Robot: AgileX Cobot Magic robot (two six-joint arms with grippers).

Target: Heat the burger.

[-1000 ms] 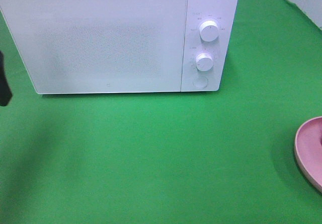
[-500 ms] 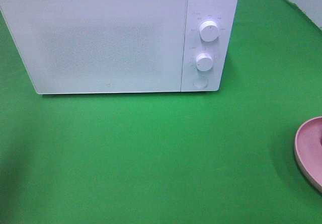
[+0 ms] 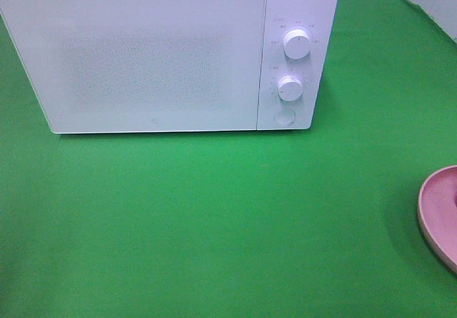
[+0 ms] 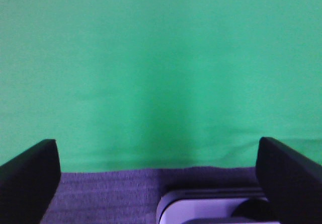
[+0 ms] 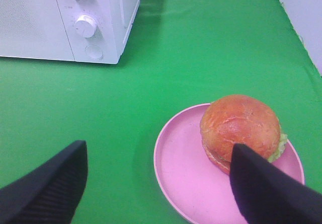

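Burger (image 5: 240, 128) with a glossy brown bun sits on a pink plate (image 5: 186, 168), toward the plate's side away from the microwave, a bit of green lettuce showing at its edge. The plate rests on the green-covered worktop (image 3: 214, 218), well apart from the white microwave (image 3: 153, 61), whose door is closed and whose two round knobs (image 3: 296, 43) sit one above the other on the control panel. In the high view only the plate's rim shows at the right edge. The right tool (image 5: 158, 183) hovers near the plate with its dark fingers (image 5: 48, 191) spread wide, holding nothing. The left tool (image 4: 158, 176) also stands spread apart and empty, over the cloth's edge.
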